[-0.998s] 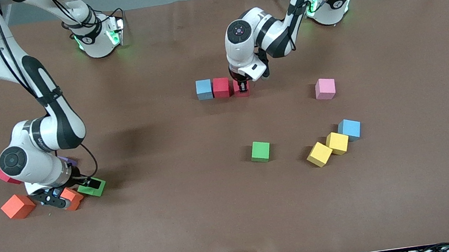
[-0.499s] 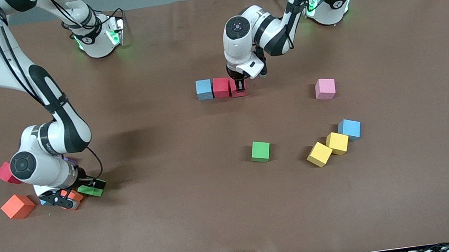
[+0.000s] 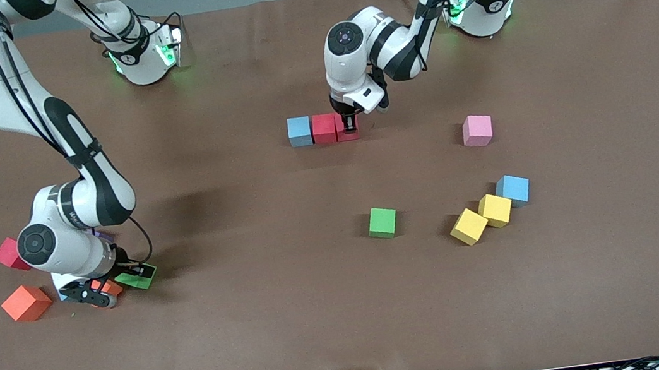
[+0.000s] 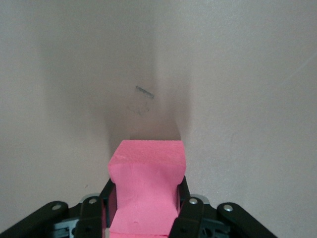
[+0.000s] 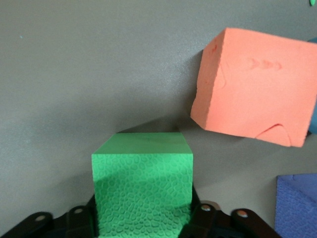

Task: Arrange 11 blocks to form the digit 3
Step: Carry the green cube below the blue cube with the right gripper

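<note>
A matte brown surface (image 3: 258, 322) carries scattered foam cubes. The left hand (image 3: 349, 124) grips a red cube (image 3: 348, 133), pressed against a red cube and blue cube row (image 3: 311, 130). The right hand (image 3: 116, 283) pinches a pebbled green cube (image 5: 142, 183) beside an orange cube (image 5: 255, 94).

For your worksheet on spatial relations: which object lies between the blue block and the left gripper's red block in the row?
A second red block, seen in the front view, between blue block and held block.
</note>
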Available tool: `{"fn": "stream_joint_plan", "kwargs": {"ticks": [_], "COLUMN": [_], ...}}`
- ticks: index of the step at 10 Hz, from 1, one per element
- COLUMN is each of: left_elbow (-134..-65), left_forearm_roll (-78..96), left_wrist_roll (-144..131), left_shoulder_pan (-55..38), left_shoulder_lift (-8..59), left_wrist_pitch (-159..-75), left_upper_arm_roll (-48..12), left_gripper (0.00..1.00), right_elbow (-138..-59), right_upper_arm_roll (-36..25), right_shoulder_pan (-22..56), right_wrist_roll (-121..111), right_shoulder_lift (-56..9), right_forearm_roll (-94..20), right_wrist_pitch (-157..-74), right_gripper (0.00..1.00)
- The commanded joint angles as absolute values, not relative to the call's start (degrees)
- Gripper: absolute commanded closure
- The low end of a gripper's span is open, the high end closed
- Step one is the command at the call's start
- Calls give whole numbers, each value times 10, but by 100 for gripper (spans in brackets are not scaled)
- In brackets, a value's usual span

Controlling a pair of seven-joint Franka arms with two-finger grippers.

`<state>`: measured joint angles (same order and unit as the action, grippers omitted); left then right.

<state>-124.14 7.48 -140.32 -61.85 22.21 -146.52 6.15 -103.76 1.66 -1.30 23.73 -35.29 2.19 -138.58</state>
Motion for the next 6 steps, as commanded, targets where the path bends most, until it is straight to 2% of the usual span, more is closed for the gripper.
{"fn": "stream_joint_plan", "kwargs": {"ticks": [1, 3, 6], "left_elbow": [-1231, -1227, -1223], "left_forearm_roll": [78, 78, 78], "left_wrist_roll": [-1415, -1421, -1422], "left_shoulder_pan": [-626, -631, -635], "left_shoulder_lift": [229, 231, 240], "left_wrist_pitch": [-1471, -1473, -1473], "left_upper_arm_roll": [66, 66, 66], "left_gripper": [83, 83, 83], "right_elbow": [-1020, -993, -981], "right_upper_arm_roll": [24, 30, 41], "right_shoulder_pan": [-18, -16, 47], "right_wrist_roll": [235, 283, 301], "right_shoulder_lift": [-351, -343, -288], "right_forearm_roll": [29, 23, 24], "right_wrist_pitch": [-1370, -1310, -1199], "right_gripper": [99, 99, 100]}}
